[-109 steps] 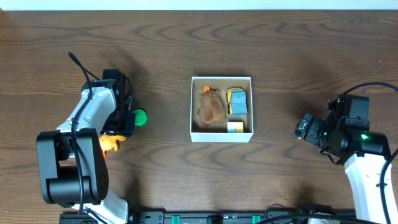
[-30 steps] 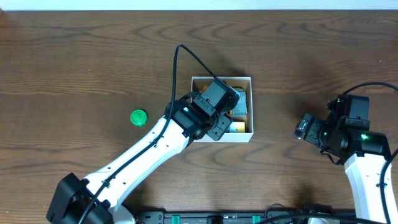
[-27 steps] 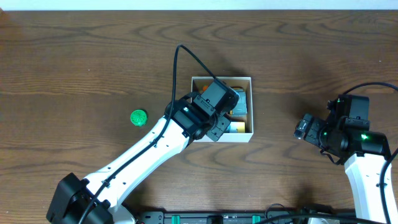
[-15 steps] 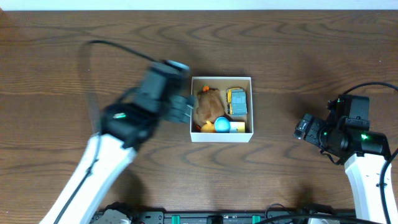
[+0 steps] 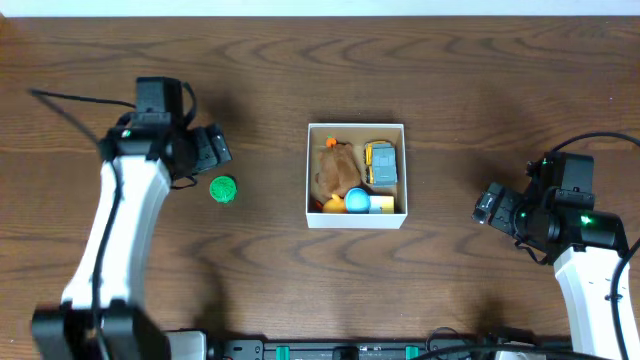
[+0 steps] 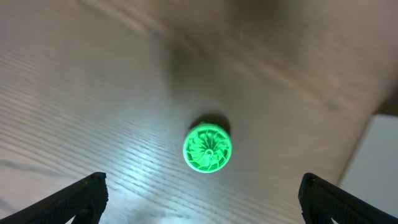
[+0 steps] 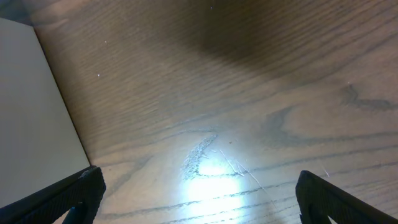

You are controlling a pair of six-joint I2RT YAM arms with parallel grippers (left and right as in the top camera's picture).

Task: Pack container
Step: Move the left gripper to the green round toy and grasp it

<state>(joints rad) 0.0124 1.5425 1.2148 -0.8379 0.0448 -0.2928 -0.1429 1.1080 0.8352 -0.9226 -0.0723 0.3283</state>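
The container (image 5: 356, 128), a small white-walled open box, sits mid-table and holds a brown plush toy (image 5: 338, 168), a grey and yellow toy truck (image 5: 381, 163), a blue round piece (image 5: 356, 199) and a yellow block (image 5: 379, 204). A green round toy (image 5: 222, 189) (image 6: 208, 149) lies on the wood left of the box. My left gripper (image 5: 214, 147) (image 6: 202, 198) hovers above that toy, open and empty. Far right, my right gripper (image 5: 487, 204) (image 7: 199, 198) stands open over bare wood, with the box wall (image 7: 31, 112) at its view's left edge.
The table (image 5: 480, 80) is dark wood grain. In the left wrist view a white corner of the box (image 6: 376, 168) shows at the right edge. The right arm's body (image 5: 585, 250) fills the lower right corner.
My left arm left the box, where it dropped an orange and blue toy, swung left across the table and now hangs over the green toy with its jaws wide. The right arm stayed still.
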